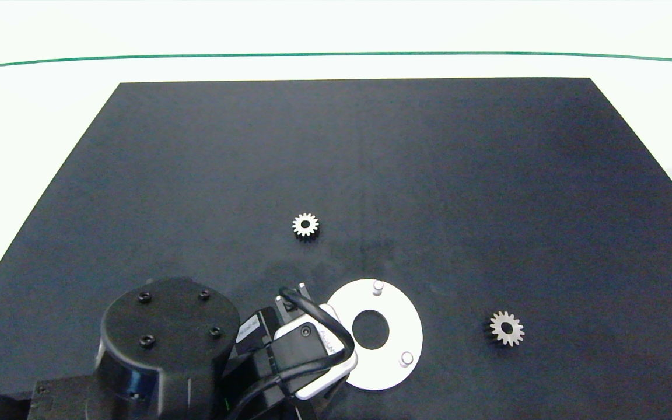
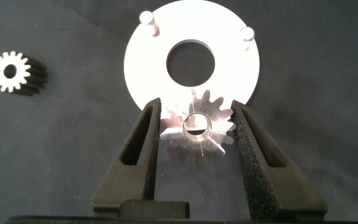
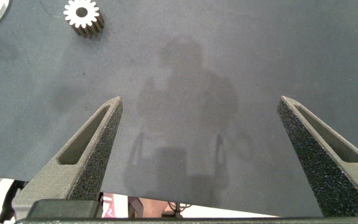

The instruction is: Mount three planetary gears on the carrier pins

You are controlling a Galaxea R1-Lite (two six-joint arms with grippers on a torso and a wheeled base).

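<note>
The left gripper (image 2: 197, 124) is clamping a small silvery toothed metal gear (image 2: 199, 126) between its two grey foam-faced fingers, holding it just over the near rim of the flat white ring-shaped disc (image 1: 397, 326). Seen from overhead, that arm is covering the disc's nine o'clock edge, so the third pin is hidden; through the gear's bore something pale is showing, but I cannot tell whether it is the peg.

Two short silver-white pegs are standing bare, one at twelve o'clock on the disc (image 1: 378, 287) and one near five o'clock (image 1: 406, 358). A second loose gear (image 1: 305, 224) is lying on the black mat at about eleven o'clock from the disc, well apart; a third gear (image 1: 507, 328) is lying at three o'clock, also well apart.

The right gripper (image 3: 199, 155) is hanging spread wide and empty over bare mat, outside the overhead view.

My worry: the gear looks slightly tilted in the grip. If the bore is sitting off-centre, lowering could jam it on the peg's top, shove the unsecured disc sideways, or let the gear slip out.
</note>
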